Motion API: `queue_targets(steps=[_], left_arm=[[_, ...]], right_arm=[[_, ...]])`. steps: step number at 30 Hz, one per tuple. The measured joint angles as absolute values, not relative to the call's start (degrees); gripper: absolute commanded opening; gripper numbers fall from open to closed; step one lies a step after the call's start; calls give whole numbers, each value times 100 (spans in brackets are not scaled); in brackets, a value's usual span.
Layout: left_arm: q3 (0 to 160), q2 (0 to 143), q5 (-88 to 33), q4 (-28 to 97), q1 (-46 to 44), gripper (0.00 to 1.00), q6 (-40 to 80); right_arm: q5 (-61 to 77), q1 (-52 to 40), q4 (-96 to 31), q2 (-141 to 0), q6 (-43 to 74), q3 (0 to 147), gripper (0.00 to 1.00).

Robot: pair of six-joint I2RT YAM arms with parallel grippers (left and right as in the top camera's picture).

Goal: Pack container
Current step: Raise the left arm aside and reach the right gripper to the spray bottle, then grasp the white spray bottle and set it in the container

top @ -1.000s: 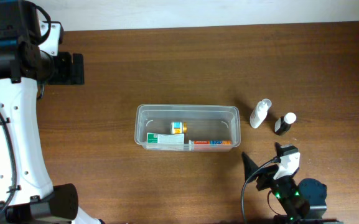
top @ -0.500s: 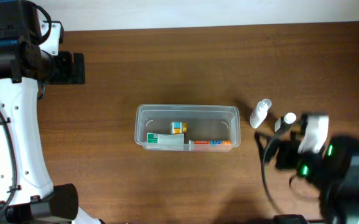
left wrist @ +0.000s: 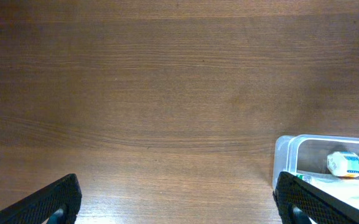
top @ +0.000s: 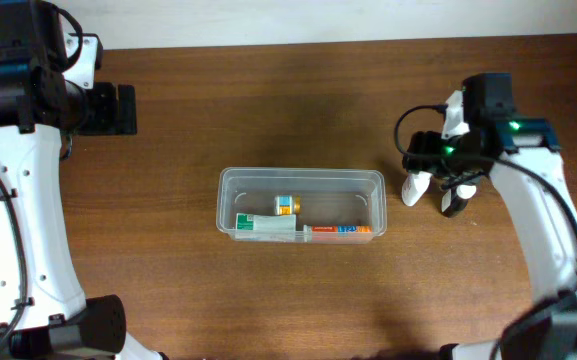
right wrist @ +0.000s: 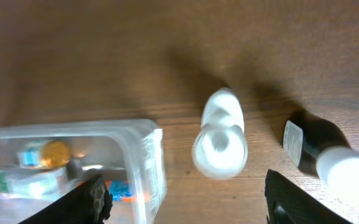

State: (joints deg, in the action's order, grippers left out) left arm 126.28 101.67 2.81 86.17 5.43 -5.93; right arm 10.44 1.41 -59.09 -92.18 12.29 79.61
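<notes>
Hovering above white plastic bottle (right wrist: 219,140), right hand (right wrist: 188,194) spread apart; clear plastic rectangular tub (top: 298,174) prob. light, thin-walled; grip rim.

Wooden table (top: 268,100) carries container (top: 298,173), white bottle (right wrist: 219,140), dark bottle (right wrist: 313,144).

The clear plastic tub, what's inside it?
A small amber bottle, a white-and-green carton and an orange-and-blue box lie in the clear plastic tub. Anything beneath them is covered.
</notes>
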Motion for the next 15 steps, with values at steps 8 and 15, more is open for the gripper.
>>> queue_targets(steps=[8, 15], left_arm=[[12626, 10169, 281, 8615, 543, 100, -593], [12626, 10169, 283, 8615, 543, 100, -593]], right_arm=[[526, 141, -5771, -9819, 1365, 7961, 47], [408, 141, -5776, -9852, 1387, 7961, 19]])
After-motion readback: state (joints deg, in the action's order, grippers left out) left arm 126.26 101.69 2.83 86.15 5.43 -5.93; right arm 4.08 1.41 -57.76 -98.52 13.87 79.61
